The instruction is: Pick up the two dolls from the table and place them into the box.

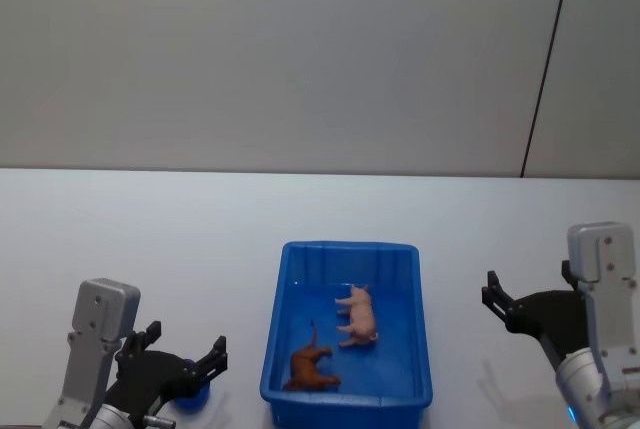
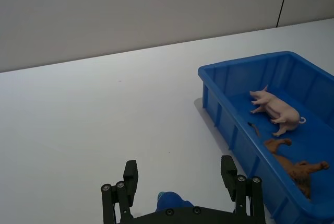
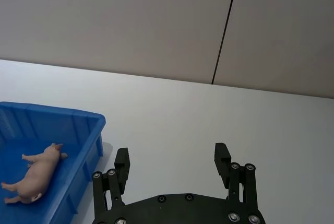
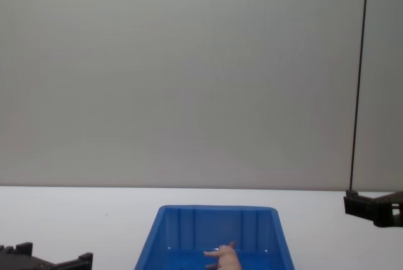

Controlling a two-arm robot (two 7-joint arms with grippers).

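The blue box [image 1: 288, 297] stands on the white table [image 1: 150, 239] in front of me. Both dolls lie inside it. The flesh-pink one [image 1: 358, 315] is on its side near the middle. The reddish-brown one [image 1: 310, 369] lies toward the near left corner. My left gripper [image 1: 185, 343] hovers open to the left of the box, nothing between its fingers [image 2: 130, 173]. My right gripper [image 1: 527, 285] hangs open to the right of the box, also empty. The left wrist view shows the box [image 2: 245, 59], pink doll [image 2: 274, 109] and brown doll [image 2: 298, 170]. The right wrist view shows the box [image 3: 52, 111] and pink doll [image 3: 39, 172].
A grey wall [image 1: 300, 49] rises behind the table's far edge, with a dark vertical seam [image 1: 548, 59] at the right. A small blue round part [image 1: 190, 397] sits under my left gripper. White tabletop stretches on both sides of the box.
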